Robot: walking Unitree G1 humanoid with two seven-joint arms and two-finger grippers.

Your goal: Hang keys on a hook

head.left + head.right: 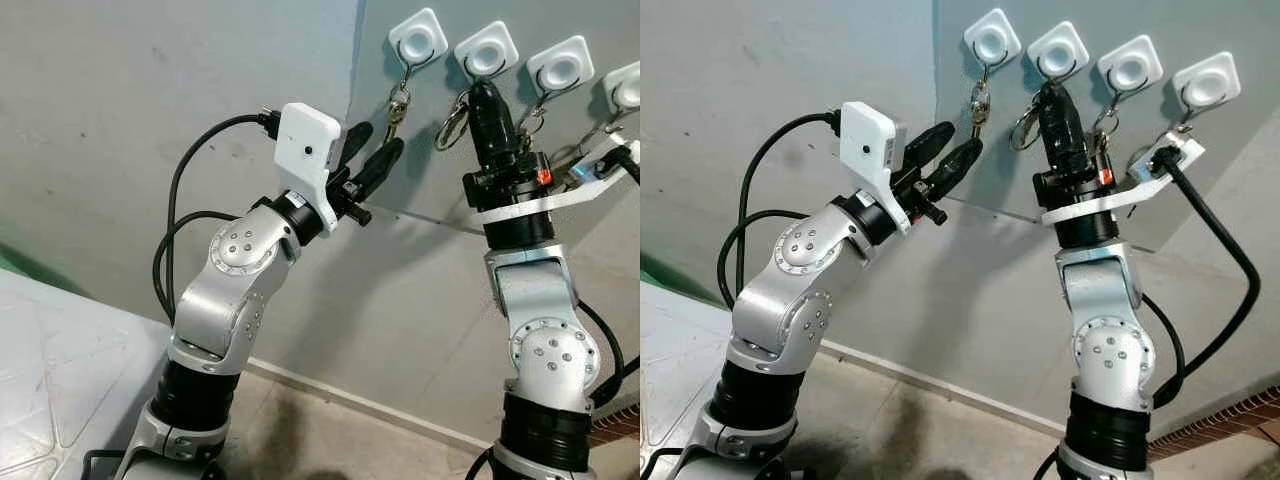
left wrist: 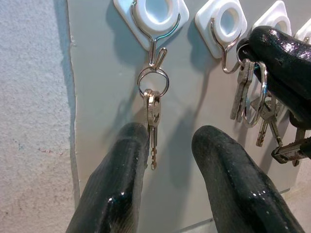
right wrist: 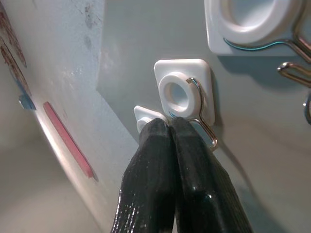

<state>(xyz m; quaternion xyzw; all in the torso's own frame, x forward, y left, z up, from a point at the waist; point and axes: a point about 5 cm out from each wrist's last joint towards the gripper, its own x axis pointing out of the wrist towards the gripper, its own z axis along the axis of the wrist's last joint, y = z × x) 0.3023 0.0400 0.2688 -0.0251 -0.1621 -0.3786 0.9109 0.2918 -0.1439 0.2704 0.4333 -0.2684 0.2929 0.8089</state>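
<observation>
**Keys on the wall hooks**

A small bunch of silver keys (image 2: 151, 121) hung straight down by its ring from the leftmost white hook (image 2: 151, 19). A second bunch (image 2: 252, 104) hung at the next hook (image 2: 226, 26), its ring on the wire.

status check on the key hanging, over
Left gripper open just below the keys hanging on the first hook. Right gripper shut, up at the second hook. Nothing in the way.
</observation>
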